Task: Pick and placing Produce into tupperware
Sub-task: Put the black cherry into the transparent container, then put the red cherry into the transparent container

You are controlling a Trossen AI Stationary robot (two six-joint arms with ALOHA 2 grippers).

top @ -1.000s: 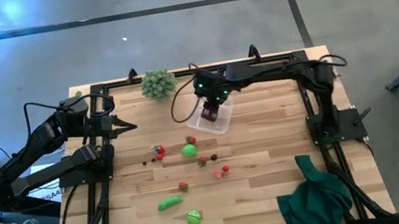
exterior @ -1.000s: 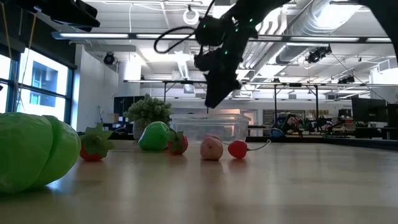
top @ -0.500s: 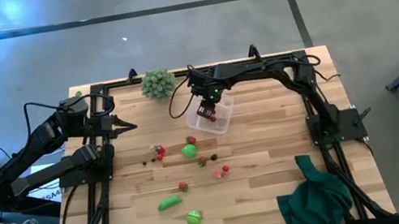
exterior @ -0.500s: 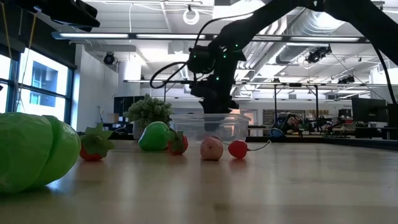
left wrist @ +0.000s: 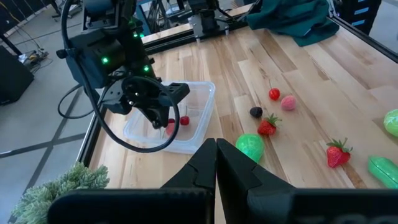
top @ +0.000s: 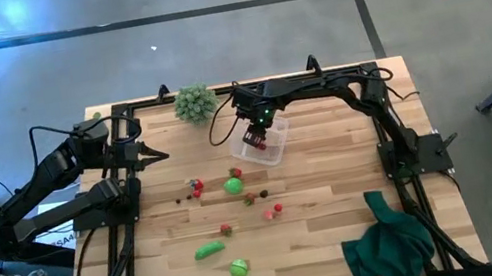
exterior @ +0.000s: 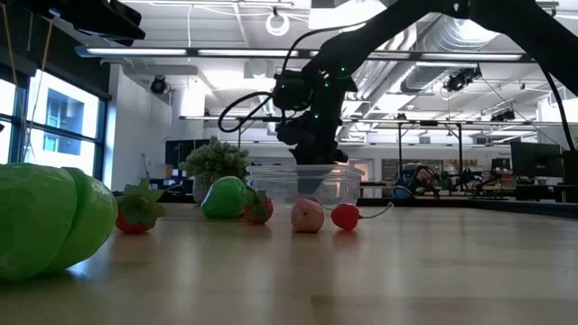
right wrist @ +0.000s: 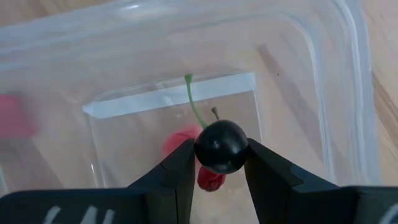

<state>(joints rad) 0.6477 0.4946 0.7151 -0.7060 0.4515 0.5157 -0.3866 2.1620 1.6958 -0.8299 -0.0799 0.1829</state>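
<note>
The clear tupperware (top: 266, 147) stands on the far middle of the table. My right gripper (top: 255, 140) reaches down into it, shut on a small dark berry (right wrist: 221, 146). A red piece with a green stem (right wrist: 186, 138) lies on the tupperware floor beneath the berry. More produce lies nearer on the wood: a green round piece (top: 233, 186), a green oblong one (top: 209, 251), another green round one (top: 239, 269) and small red berries (top: 196, 187). My left gripper (top: 160, 155) waits shut at the table's left side, holding nothing. My right gripper pinches the dark berry by its two opposite sides (right wrist: 200, 149) between the free ends of its two fingers (right wrist: 180, 171). The fingers come from above, pointing steeply down into the tupperware. The berry sits between the tips, over the red piece on the floor.
A spiky pale-green ball (top: 194, 102) sits at the far edge, left of the tupperware. A dark green cloth (top: 386, 240) lies bunched at the near right corner. The black frame (top: 122, 180) runs along the table's sides. Bare wood lies to the right of the tupperware.
My right gripper has come down into the tupperware and shifted a little toward the table's left, tipping steeper, with the dark berry still between its fingers. For the last half second it has hardly moved.
</note>
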